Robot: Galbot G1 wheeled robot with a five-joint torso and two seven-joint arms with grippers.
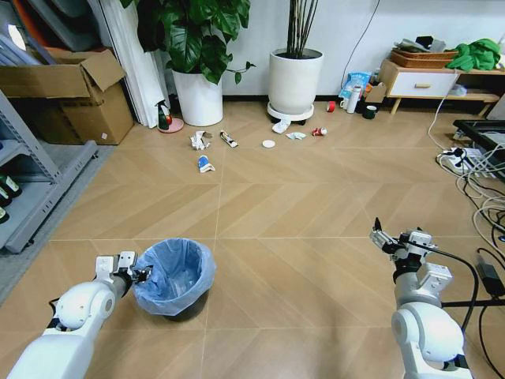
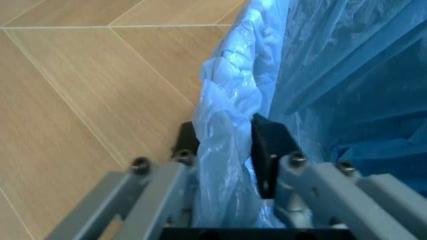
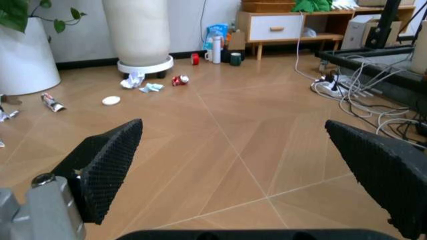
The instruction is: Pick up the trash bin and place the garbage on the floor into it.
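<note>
Fingers (image 2: 267, 150) of our left gripper (image 2: 223, 145) pinch the trash bin (image 1: 175, 278) rim, probably for lifting; right gripper (image 3: 233, 165) gapes idle.

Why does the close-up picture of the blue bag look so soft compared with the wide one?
Left wrist view: the trash bin bag sits right at the lens, pinched in the left gripper, so it blurs. Head view: evenly lit, the floor seams crisp, lines bowed at edges.

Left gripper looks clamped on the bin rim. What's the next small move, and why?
Probably lift the trash bin slightly. The left gripper is shut on its bag-covered rim while the bin sits on the floor, and the garbage lies far ahead by the plant pots. The right gripper hangs open, holding nothing.
</note>
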